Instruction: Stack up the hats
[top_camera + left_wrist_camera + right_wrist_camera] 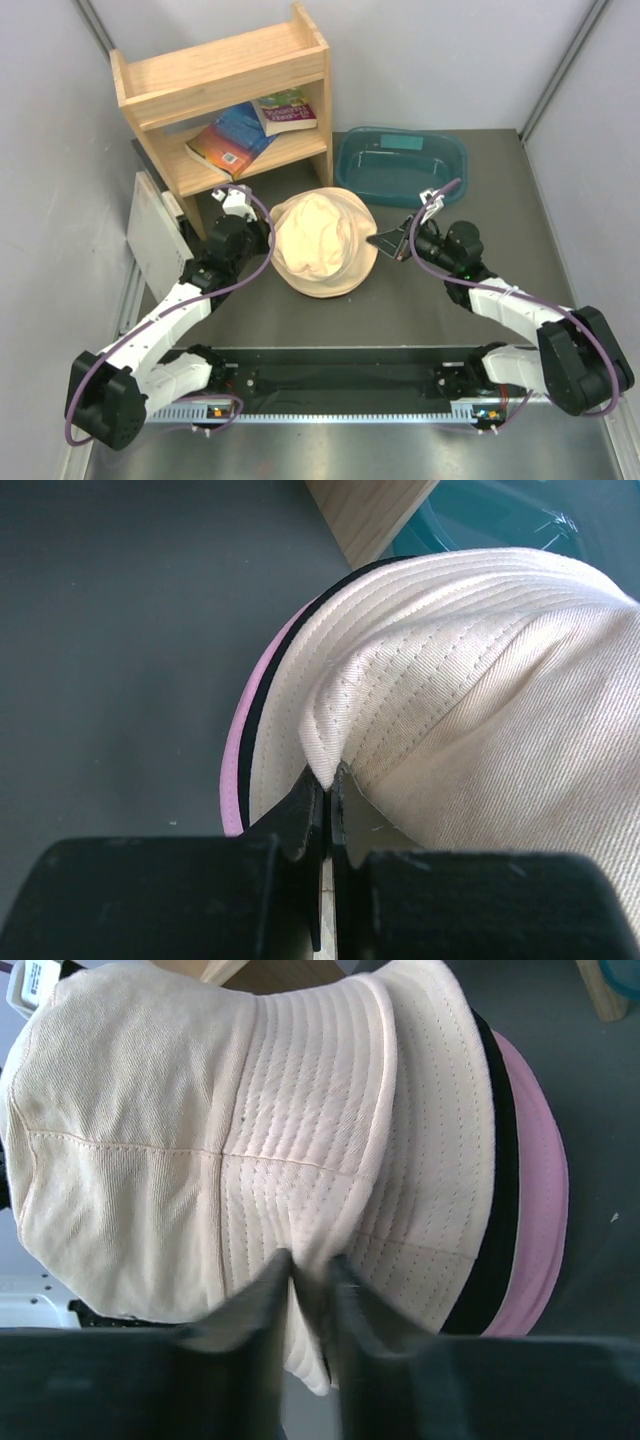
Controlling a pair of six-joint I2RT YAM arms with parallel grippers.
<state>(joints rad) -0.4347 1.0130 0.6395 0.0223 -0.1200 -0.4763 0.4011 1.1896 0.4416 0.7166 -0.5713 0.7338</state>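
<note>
Four hats lie stacked in the middle of the table, and only the two beige hats on top show from above. In the left wrist view the beige hats cover a black brim and a pink brim. My left gripper is shut on a fold of a beige brim at the stack's left side. From the right, my right gripper pinches the top beige hat at its brim, fingers blurred. The black brim and pink brim peek out beneath.
A wooden shelf holding books stands at the back left, close behind the left gripper. A teal tub sits at the back right. A white panel leans at the left wall.
</note>
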